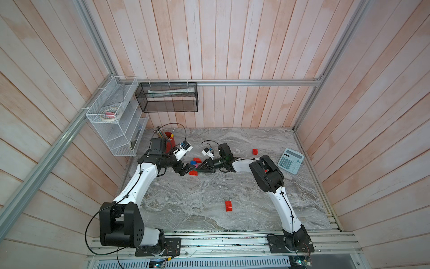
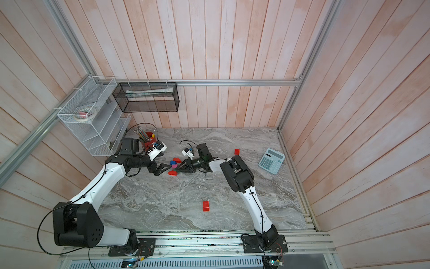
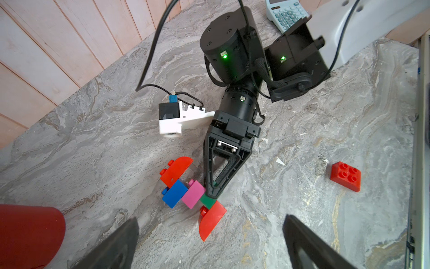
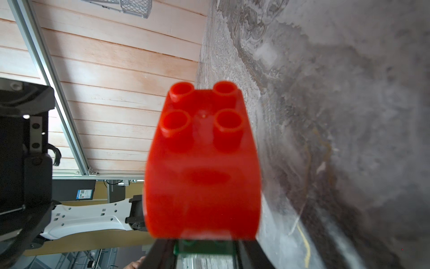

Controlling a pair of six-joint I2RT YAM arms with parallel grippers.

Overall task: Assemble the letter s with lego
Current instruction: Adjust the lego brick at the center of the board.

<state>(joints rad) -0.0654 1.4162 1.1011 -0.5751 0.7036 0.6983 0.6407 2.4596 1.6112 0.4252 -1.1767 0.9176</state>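
Note:
A joined row of lego lies at the table's back left: a red curved brick (image 3: pixel 176 171), a blue brick (image 3: pixel 174 193), a pink brick (image 3: pixel 193 194), a dark green brick (image 3: pixel 207 202) and another red curved brick (image 3: pixel 213 220). In both top views it shows as a small cluster (image 1: pixel 195 165) (image 2: pixel 174 164). My right gripper (image 1: pixel 198 169) (image 4: pixel 204 253) is shut on the dark green brick (image 4: pixel 204 249), and the red brick (image 4: pixel 202 163) fills its wrist view. My left gripper (image 1: pixel 186 169) (image 3: pixel 209 251) hangs open just left of the row, touching nothing.
Loose red bricks lie at the back right (image 1: pixel 255 151) (image 3: pixel 346 176) and in the middle front (image 1: pixel 228 206). A calculator (image 1: pixel 290 160) sits at the right edge. A red pencil cup (image 1: pixel 168 139) stands behind the left arm, and wire baskets (image 1: pixel 116 116) hang on the wall.

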